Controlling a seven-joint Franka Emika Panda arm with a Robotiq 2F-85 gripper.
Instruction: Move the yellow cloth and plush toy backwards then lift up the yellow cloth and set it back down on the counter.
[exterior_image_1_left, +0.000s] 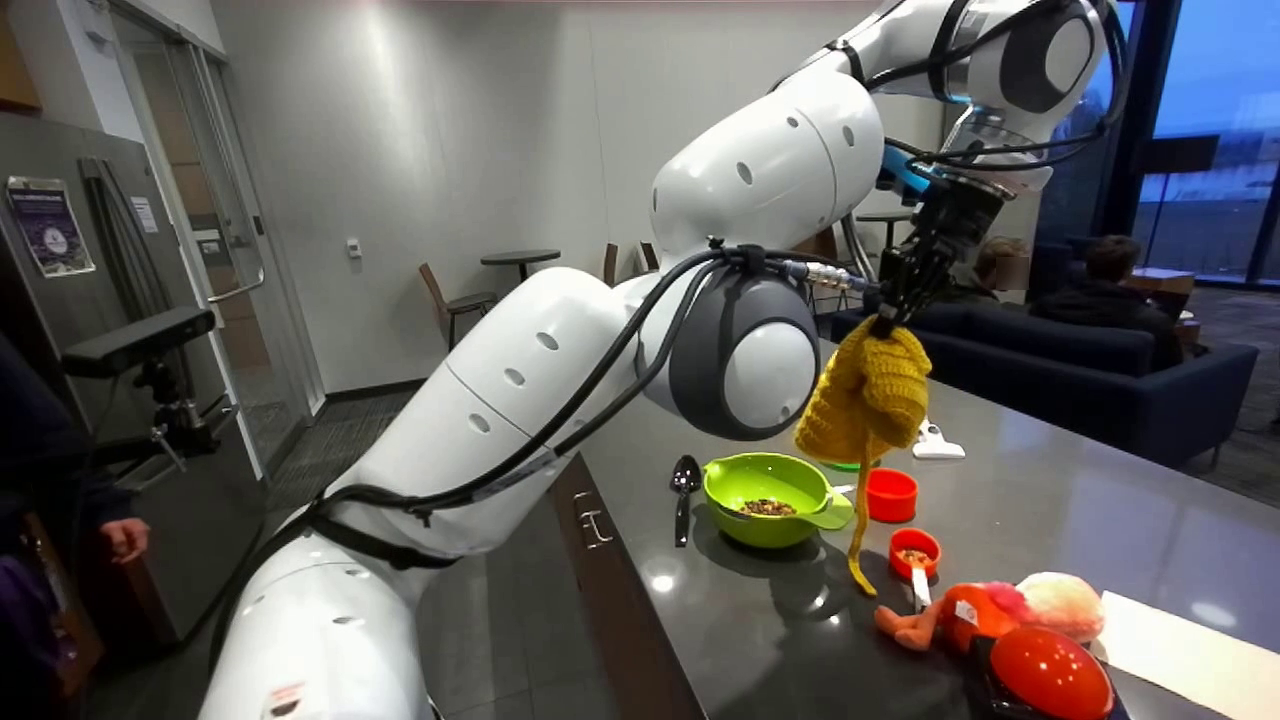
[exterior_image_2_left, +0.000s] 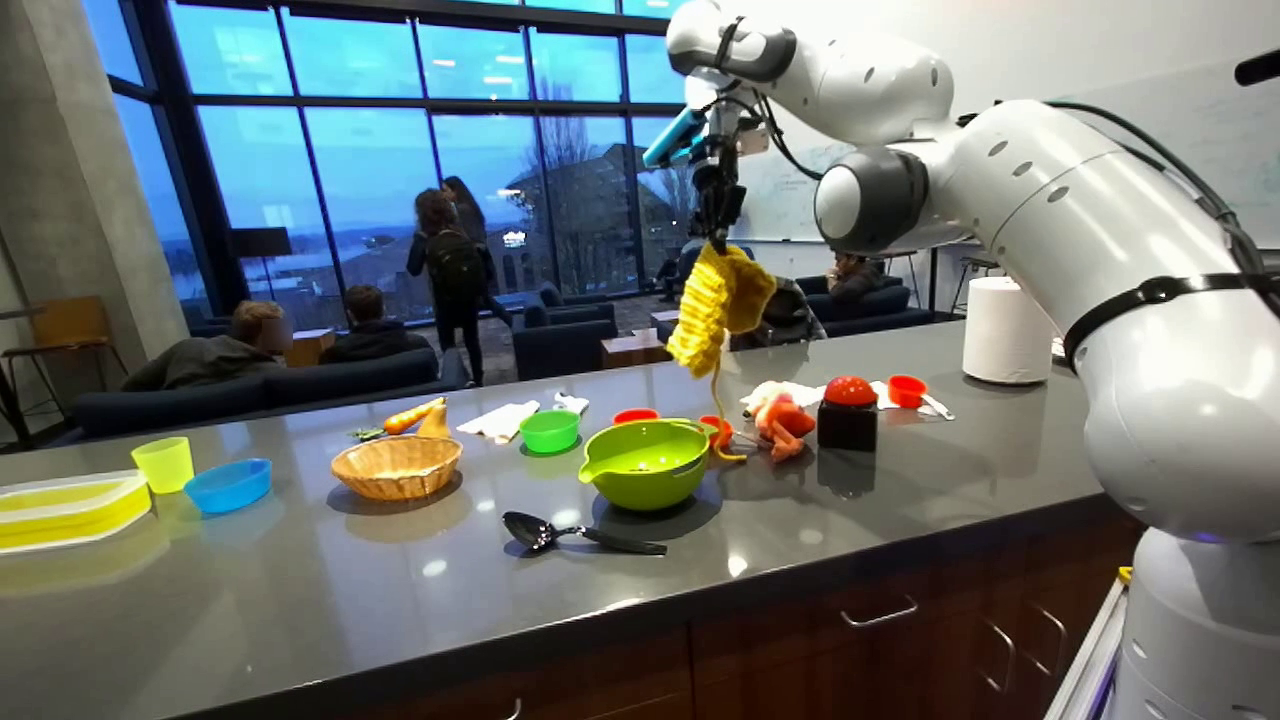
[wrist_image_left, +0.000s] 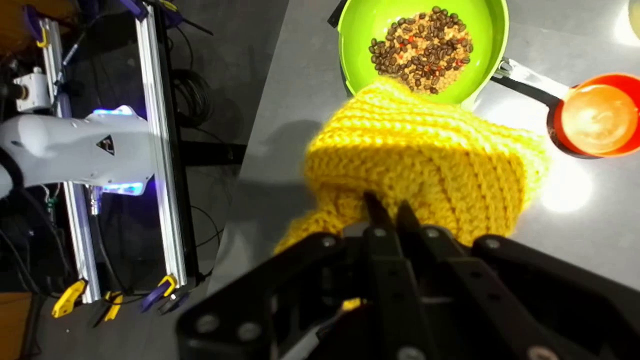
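Bunched up and hanging in the air above the grey counter (exterior_image_2_left: 330, 590) is the yellow cloth (exterior_image_1_left: 850, 400), a knitted piece with a long yarn tail (exterior_image_1_left: 858, 540). My gripper (exterior_image_1_left: 882, 325) holds it from above, shut on its upper part. In the wrist view the cloth (wrist_image_left: 425, 165) spreads out beyond the fingertips of the gripper (wrist_image_left: 392, 210). Whether the tail's lower end touches the counter, I cannot tell. The plush toy (exterior_image_1_left: 985, 610), orange, pink and peach, lies on the counter beyond the tail; in an exterior view the toy (exterior_image_2_left: 780, 425) is right of the tail.
A lime-green bowl (exterior_image_1_left: 765, 495) with beans stands close below the cloth, a black spoon (exterior_image_2_left: 580, 535) beside it. Red cups (exterior_image_1_left: 892, 495) and a red button on a black box (exterior_image_2_left: 848, 425) stand near the toy. A basket (exterior_image_2_left: 395, 470) and a paper roll (exterior_image_2_left: 1005, 335) stand farther off.
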